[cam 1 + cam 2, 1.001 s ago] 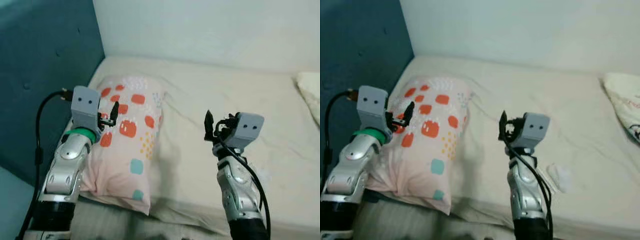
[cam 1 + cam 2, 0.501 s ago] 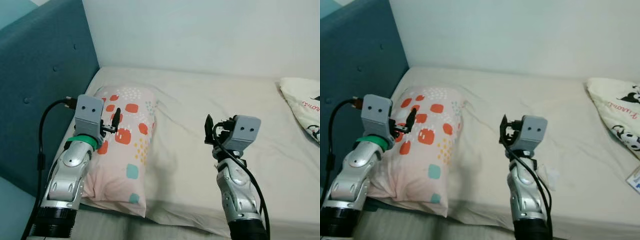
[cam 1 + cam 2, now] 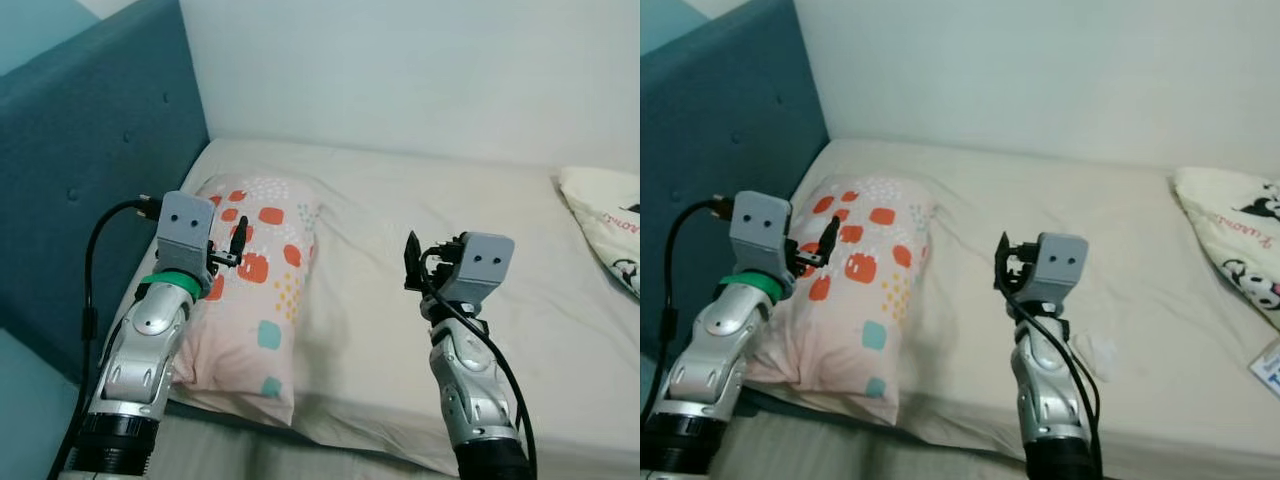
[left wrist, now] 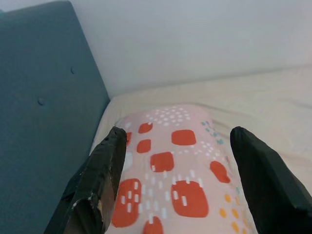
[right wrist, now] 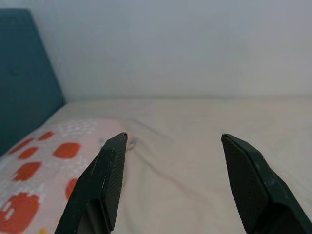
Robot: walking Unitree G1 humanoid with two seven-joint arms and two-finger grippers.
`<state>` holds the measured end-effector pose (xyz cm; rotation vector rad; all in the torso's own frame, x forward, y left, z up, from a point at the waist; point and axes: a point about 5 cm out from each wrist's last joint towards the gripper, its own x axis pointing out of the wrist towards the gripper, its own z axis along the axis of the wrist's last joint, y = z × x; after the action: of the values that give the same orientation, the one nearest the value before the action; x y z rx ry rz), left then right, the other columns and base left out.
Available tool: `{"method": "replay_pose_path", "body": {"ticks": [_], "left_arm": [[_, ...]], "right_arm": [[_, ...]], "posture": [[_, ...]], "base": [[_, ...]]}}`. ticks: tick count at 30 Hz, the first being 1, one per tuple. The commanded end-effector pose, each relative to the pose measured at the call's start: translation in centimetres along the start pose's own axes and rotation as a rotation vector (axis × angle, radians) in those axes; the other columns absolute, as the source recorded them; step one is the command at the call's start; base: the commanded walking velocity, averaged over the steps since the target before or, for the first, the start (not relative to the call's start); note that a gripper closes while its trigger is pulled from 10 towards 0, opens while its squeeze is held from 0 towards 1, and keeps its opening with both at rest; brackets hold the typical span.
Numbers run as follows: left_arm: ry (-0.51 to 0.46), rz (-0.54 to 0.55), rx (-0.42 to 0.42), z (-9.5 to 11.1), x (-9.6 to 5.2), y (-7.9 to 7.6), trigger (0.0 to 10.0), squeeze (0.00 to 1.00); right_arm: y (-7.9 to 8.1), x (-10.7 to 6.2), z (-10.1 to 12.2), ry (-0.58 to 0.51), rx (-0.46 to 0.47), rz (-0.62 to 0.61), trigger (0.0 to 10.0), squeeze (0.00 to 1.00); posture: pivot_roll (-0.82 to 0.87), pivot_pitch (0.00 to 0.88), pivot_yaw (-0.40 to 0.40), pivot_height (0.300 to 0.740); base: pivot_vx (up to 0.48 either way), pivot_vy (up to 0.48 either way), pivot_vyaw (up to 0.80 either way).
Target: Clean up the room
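Note:
A pink pillow (image 3: 262,290) with orange and teal patches lies at the head of the bed, against the teal headboard (image 3: 90,170). My left gripper (image 3: 230,243) hovers open just above the pillow's near half; the left wrist view looks along the pillow (image 4: 175,170) between its fingers (image 4: 105,168). My right gripper (image 3: 412,262) is held open above the bare cream sheet (image 3: 460,200), to the right of the pillow, with nothing between its fingers (image 5: 109,175). A cream cushion with a cartoon print (image 3: 1232,235) lies at the bed's far right.
A small crumpled white scrap (image 3: 1101,350) lies on the sheet beside my right arm. The corner of a flat blue-edged item (image 3: 1270,364) shows at the right edge. A white wall (image 3: 420,70) runs behind the bed; the mattress's front edge is below my arms.
The camera has lifted and turned slightly, so the whole scene has shifted. Both grippers stay open in about the same places over the bed.

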<state>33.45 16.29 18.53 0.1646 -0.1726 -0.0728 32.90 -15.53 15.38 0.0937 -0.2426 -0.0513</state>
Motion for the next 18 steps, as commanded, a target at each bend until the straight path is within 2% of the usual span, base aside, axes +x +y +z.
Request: {"method": "replay_pose_path", "body": {"ticks": [1,6,18], "left_arm": [[0.004,-0.008,0.001,-0.24,0.09,-0.38,10.0,0.00],[0.000,-0.009,-0.002,-0.24,0.19,-0.42,10.0,0.00],[0.002,-0.003,-0.004,-0.32,0.26,-0.31,10.0,0.00]], "right_arm": [[-0.48,-0.24,-0.59,0.026,0.003,-0.019,10.0,0.00],[-0.45,-0.17,-0.57,0.023,-0.040,-0.007,10.0,0.00],[-0.29,-0.12,-0.65,0.027,-0.041,0.000,10.0,0.00]], "posture": [[-0.02,0.044,0.049,0.734],[-0.02,0.045,0.049,0.734],[-0.02,0.046,0.048,0.734]], "base": [[0.000,-0.262,-0.80],[0.000,-0.048,0.00],[0.000,0.000,0.00]]}}
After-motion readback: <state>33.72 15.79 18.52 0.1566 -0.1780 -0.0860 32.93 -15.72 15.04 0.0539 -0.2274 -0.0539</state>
